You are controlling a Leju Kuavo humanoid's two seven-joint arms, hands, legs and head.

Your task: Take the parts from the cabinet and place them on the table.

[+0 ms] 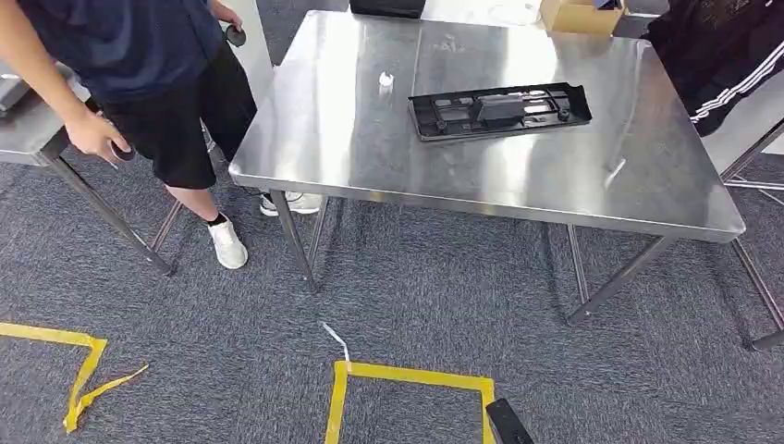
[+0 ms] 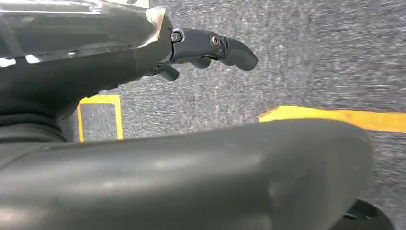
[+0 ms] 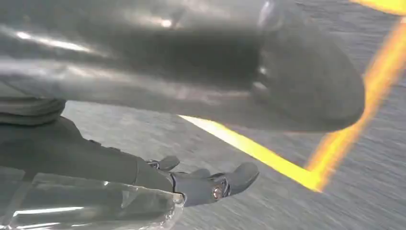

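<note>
A long black plastic part (image 1: pixel 499 109) lies flat on the steel table (image 1: pixel 370 157), toward its far middle. A small white piece (image 1: pixel 385 80) sits just left of it. My left hand (image 2: pixel 210 48) hangs over the grey carpet, its dark fingers stretched out and holding nothing. My right hand (image 3: pixel 210 182) hangs the same way over the carpet, fingers extended and empty. Both hands are well short of the table. The cabinet is out of sight.
A person in dark clothes (image 1: pixel 148 74) stands at the table's left corner beside a second steel table (image 1: pixel 28 129). Another person's dark sleeve (image 1: pixel 721 55) is at the far right. A cardboard box (image 1: pixel 578 14) sits at the table's back. Yellow floor tape (image 1: pixel 407 375) marks the carpet before me.
</note>
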